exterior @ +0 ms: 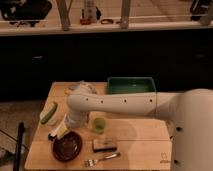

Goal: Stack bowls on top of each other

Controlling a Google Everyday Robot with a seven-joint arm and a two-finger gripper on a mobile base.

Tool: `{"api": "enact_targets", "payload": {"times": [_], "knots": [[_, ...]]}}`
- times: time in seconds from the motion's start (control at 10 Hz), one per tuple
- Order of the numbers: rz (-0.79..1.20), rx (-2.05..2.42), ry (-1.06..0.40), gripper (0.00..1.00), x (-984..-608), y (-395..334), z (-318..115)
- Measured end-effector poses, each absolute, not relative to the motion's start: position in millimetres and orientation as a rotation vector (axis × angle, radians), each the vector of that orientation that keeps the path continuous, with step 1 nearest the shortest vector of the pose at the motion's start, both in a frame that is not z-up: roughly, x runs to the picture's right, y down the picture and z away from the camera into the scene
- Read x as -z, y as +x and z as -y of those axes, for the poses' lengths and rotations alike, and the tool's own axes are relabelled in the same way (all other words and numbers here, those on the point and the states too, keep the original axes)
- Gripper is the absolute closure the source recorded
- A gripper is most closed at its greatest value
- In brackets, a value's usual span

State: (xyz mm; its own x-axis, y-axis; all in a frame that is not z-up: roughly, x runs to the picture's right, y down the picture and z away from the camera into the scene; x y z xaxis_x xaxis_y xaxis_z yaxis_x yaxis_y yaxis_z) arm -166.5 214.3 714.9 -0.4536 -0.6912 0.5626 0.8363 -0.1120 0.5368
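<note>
The dark maroon bowl [67, 146] sits on the wooden table [135, 132] near its front left corner. The orange bowl is not in view; it may be hidden behind the arm. My gripper [57, 133] hangs at the end of the white arm [115, 104], just above and to the left of the maroon bowl's far rim, close to it. I cannot tell whether it holds anything.
A small light-green cup [99, 125] stands right of the gripper. A green tray [130, 85] is at the back. A sponge [104, 145] and a fork [102, 159] lie at the front. A green item [49, 113] lies at the left edge beside a black pole [20, 145].
</note>
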Motion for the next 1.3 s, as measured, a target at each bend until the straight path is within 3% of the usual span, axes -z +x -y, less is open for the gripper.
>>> {"api": "enact_targets", "payload": {"times": [1.3], "knots": [[1.0,1.789,-0.192,0.2,-713.3,-168.6,-206.4]]}}
